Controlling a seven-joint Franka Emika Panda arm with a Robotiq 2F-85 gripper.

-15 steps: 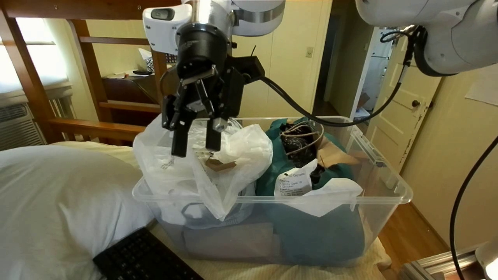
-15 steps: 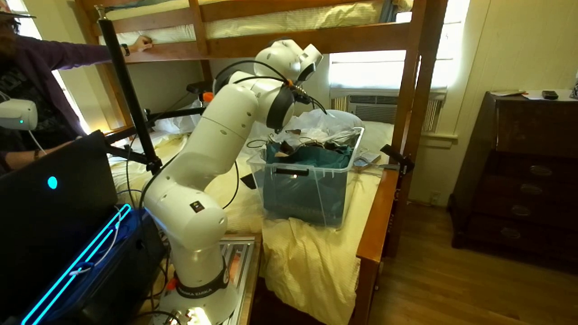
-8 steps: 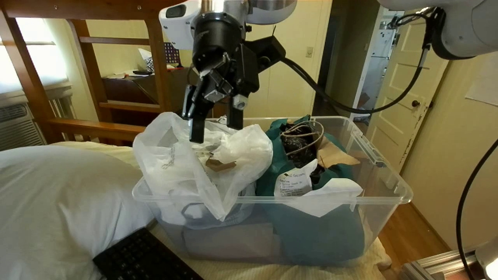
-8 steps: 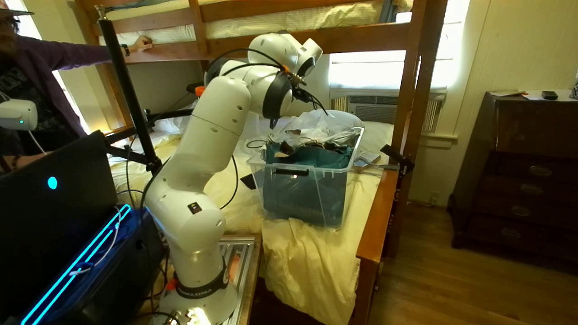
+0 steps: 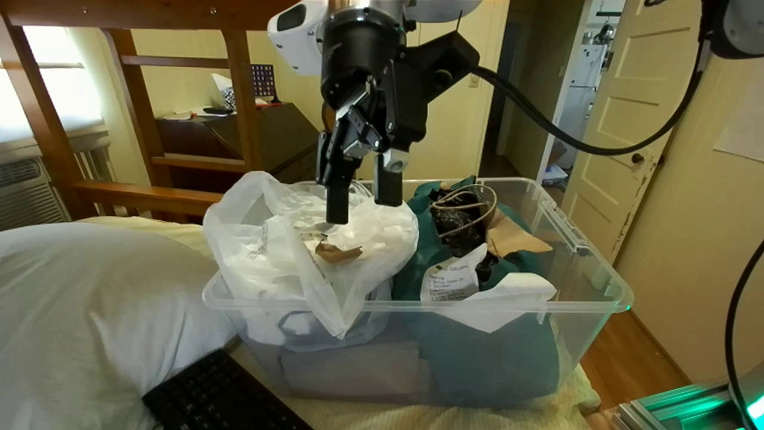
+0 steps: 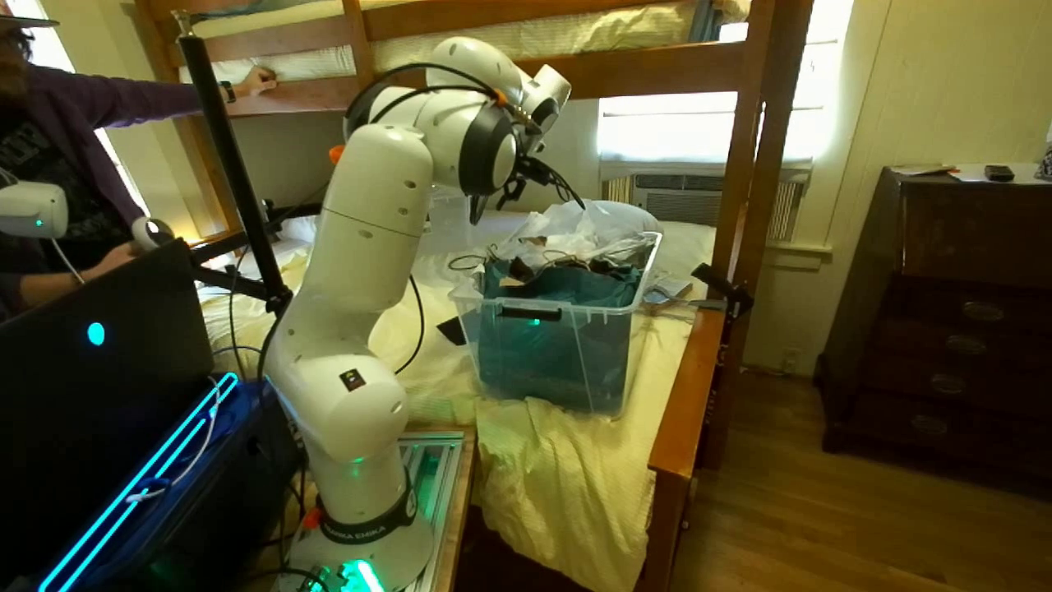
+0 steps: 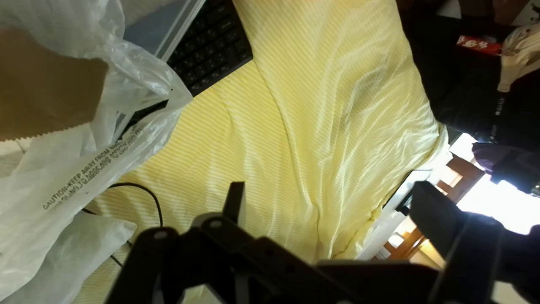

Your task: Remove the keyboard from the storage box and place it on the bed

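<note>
The black keyboard [image 5: 221,394] lies on the bed [image 5: 364,409], outside the storage box [image 5: 585,307] and beside a white pillow; its near end is cut off in that exterior view. In the wrist view, part of the keyboard [image 7: 215,46] shows on the yellow sheet [image 7: 287,126], partly behind the box edge and a plastic bag. The clear box [image 6: 567,362] stands on the bed with teal cloth and white bags inside. My gripper [image 5: 363,200] is open and empty, in the air above the white bag. In the wrist view its fingers [image 7: 329,190] are wide apart with nothing between them.
A white plastic bag [image 5: 382,233] bulges over the box rim. A white pillow [image 5: 101,316] lies beside the box. Wooden bunk posts [image 6: 752,164] and a rail stand around the bed. A person [image 6: 66,164] stands behind a laptop [image 6: 99,395]. A dark dresser [image 6: 945,312] stands apart.
My gripper has moved rightward and slightly up in an exterior view, staying open. The arm has drawn back and risen. The light at the base has turned from white to green. The keyboard has not moved.
</note>
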